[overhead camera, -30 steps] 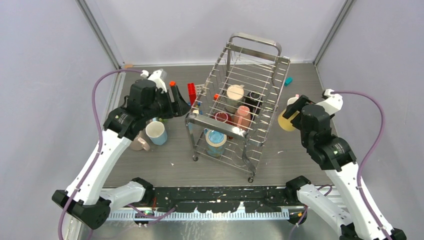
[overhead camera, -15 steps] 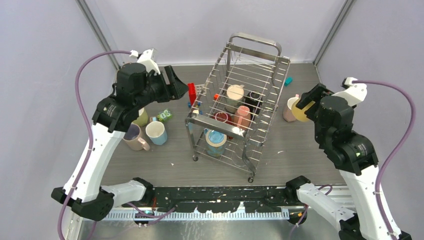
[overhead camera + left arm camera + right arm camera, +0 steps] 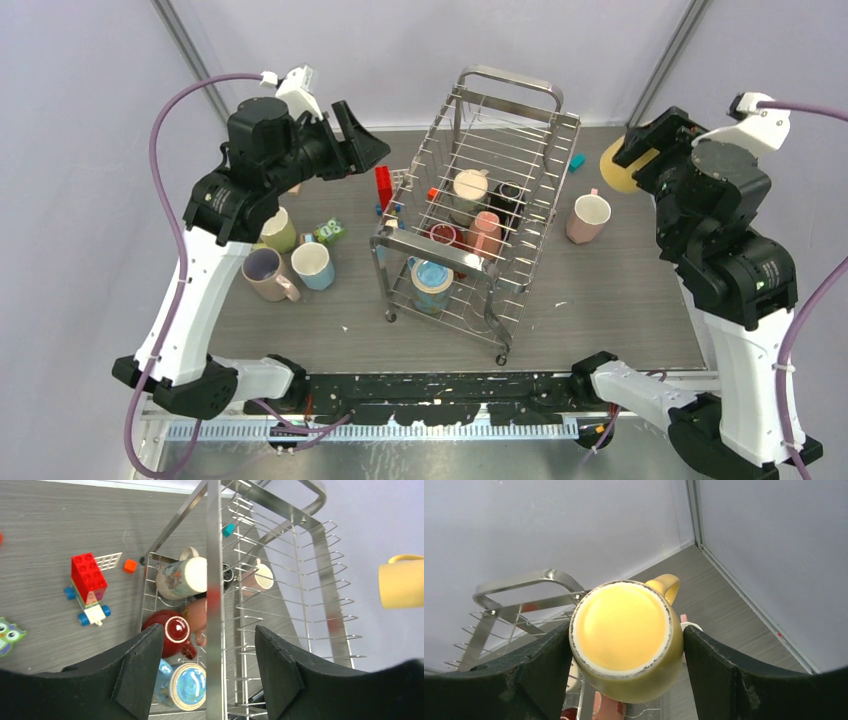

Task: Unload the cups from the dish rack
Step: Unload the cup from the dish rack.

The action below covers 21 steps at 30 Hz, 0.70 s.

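Both arms have risen off the bench; the right pincer now carries a yellow mug high up, beyond the far right corner of the dish rack.

A second ago that mug hung low, just right of the rack beside a pink mug. It is now well above the pink mug, its bottom toward the wrist camera, clamped between both fingers. The left pincer, spread wide and empty, has climbed from the mugs standing left of the rack, a light blue mug among them, and looks down over the rack's left wall. Five cups remain inside the rack. The yellow mug is not yet set down, and the left arm looks free to reach in for another.
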Tool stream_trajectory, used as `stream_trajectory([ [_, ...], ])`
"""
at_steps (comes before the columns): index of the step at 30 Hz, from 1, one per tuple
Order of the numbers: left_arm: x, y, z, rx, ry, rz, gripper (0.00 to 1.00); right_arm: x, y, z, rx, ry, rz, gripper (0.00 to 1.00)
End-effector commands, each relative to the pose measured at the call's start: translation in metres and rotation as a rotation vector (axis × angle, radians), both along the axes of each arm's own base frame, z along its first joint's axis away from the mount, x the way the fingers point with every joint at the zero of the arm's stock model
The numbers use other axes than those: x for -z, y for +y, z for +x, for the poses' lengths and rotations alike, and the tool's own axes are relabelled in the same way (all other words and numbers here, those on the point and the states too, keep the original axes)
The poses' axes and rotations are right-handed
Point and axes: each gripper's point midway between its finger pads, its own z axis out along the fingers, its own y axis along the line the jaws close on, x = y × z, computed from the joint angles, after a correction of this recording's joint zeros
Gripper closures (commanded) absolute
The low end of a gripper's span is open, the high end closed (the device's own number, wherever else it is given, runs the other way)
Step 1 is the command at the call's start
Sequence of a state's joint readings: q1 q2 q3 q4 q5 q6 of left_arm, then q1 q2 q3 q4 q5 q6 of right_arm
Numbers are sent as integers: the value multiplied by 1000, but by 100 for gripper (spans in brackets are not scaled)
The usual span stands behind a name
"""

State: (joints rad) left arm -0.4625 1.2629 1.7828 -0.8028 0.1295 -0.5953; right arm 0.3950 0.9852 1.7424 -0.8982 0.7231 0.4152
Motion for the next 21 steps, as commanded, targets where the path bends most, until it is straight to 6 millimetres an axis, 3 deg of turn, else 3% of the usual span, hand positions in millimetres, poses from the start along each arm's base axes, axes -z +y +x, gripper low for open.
stream_trajectory([
  [1, -37, -17, -1, 72, -62, -113, 32, -59, 7, 7, -36, -168, 39, 67],
  [14, -66, -63, -3, 268, -25, -345, 32, -98, 100, 59, -409, -272, 249, 67],
  [21, -73, -79, -3, 333, -9, -457, 32, -102, 157, 78, -631, -284, 446, 67],
])
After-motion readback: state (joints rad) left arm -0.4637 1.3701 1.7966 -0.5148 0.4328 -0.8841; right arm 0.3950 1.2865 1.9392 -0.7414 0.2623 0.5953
